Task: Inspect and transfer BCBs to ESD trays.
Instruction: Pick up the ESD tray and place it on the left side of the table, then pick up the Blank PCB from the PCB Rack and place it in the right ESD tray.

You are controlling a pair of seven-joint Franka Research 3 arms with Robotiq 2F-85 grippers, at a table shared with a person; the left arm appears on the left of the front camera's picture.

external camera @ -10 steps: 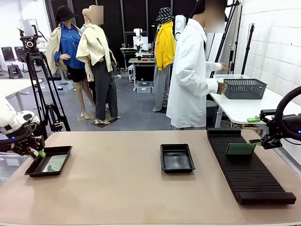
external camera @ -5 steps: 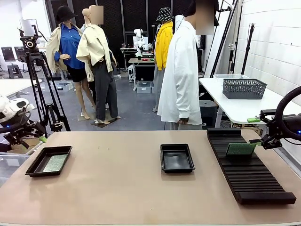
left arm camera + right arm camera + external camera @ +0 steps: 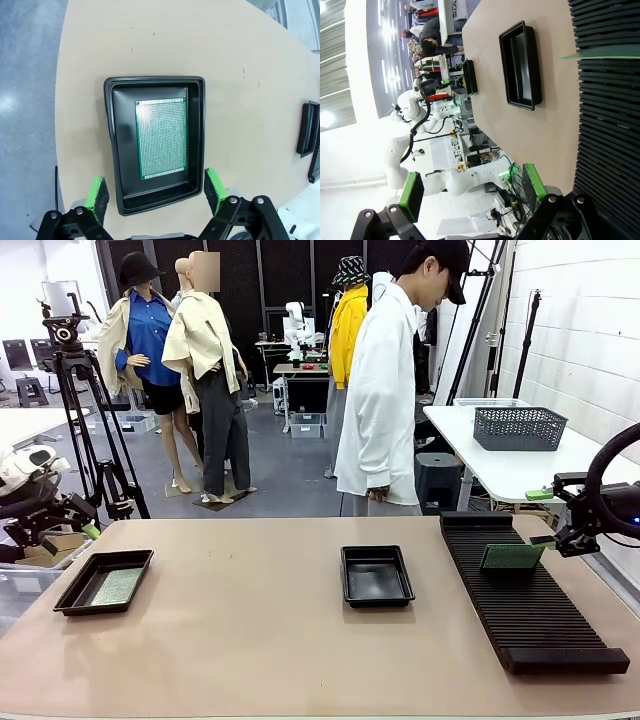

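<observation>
One BCB (image 3: 161, 138) lies flat on the floor of the left ESD tray (image 3: 155, 80), near the table's left edge, so by the look of it the first transfer is done. The left gripper (image 3: 156, 189) hangs above that tray with its green pads spread wide on either side, released and holding nothing; from the front it sits off the table's left edge (image 3: 75, 535), clear of the tray (image 3: 135, 555) and the board in it (image 3: 115, 586). The second ESD tray (image 3: 372, 549), at the middle of the table, is bare inside. A second BCB (image 3: 512, 557) stands tilted in the far part of the long black slotted rack (image 3: 530, 610) on the right. The right gripper (image 3: 550, 540) waits well above and away from that board, only seeming to meet its right end from the front. Its own camera shows its fingers wide apart (image 3: 470, 190), grasping nothing, with the board edge-on (image 3: 605, 54) farther ahead. What looks left is to lift this board out, check it and lay it in the empty tray. A person (image 3: 385, 390) in a white coat stands at the far side.
</observation>
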